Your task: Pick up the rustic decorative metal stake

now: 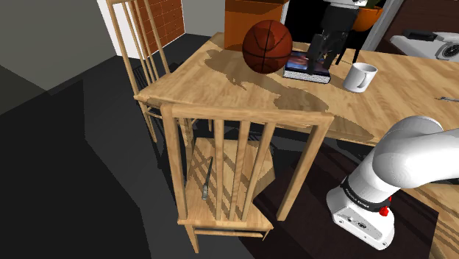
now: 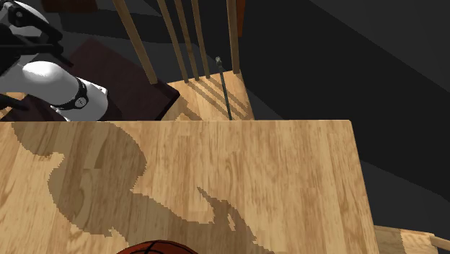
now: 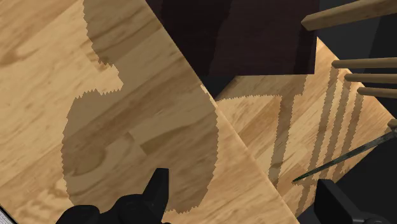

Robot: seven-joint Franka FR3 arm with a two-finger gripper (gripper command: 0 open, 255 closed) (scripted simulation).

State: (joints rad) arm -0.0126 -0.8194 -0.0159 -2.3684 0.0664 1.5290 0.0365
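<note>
The gripper [image 3: 243, 181] is open, its two black fingers standing well apart with nothing between them. It hangs over the light wooden table [image 3: 95, 95], above the arm's jagged shadow, and is apart from the stake.

The stake [image 1: 207, 176] is a single thin, straight, dark grey rod with a small paler tip at its near end. It lies flat on the seat of the nearer wooden chair [image 1: 243, 158], toward the shoulder view's left side of the seat. It runs from just beside the back slats toward the table's edge. In the second exterior view the stake [image 2: 225, 90] shows past the table's edge, beside the slats' striped shadows. In the wrist view the stake [image 3: 343, 157] crosses the seat at a slant.

There are two wooden chairs; the second chair [image 1: 143, 44] stands farther off at the table's left corner. On the table stand one basketball [image 1: 268, 45] and one white mug [image 1: 360, 76]. One white arm [image 1: 412, 158] rises at the right.
</note>
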